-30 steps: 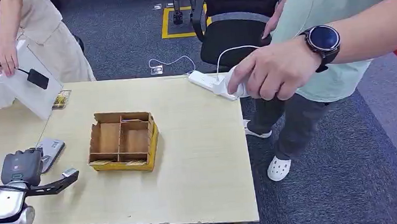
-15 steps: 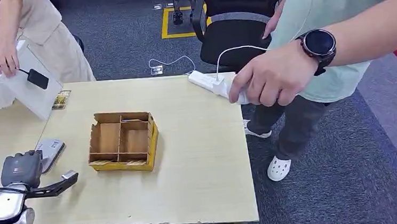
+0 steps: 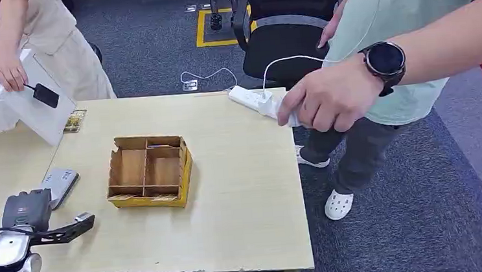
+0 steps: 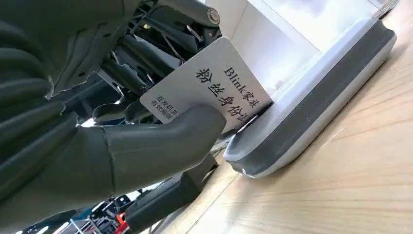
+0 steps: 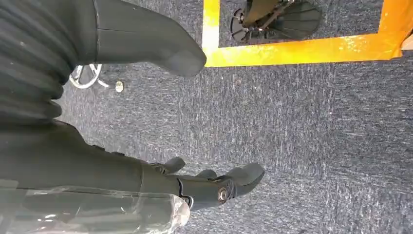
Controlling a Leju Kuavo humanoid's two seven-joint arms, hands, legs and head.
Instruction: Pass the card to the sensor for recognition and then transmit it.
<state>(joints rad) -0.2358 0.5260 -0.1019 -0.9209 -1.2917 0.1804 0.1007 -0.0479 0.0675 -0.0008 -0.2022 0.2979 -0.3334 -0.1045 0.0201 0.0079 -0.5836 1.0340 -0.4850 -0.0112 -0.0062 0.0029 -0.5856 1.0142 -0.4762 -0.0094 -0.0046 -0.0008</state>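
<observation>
Left robot hand (image 4: 122,141) pinches the card (image 4: 207,92) between thumb and fingers, printed face showing. The card's far edge sits at the raised edge of the sensor (image 4: 311,92), touching or just short of it; I cannot tell which. The sensor lies flat on the worktop (image 3: 243,194), just beside the cardboard box (image 3: 150,171).

Step in hand, as I judge it: presenting the card for reading. To do it well, the card should go flat over the sensor's top face, not edge-on against its side, and pause there steadily. The thumb grip covers only one corner, so a bump against the sensor's rim could twist the card loose.

Pose: left forearm comes in low over the worktop's near corner, hand (image 3: 28,208) level, just short of the sensor (image 3: 60,184).

Right robot hand (image 5: 214,187) hangs over the carpet, holding nothing, fingers loosely apart.
</observation>
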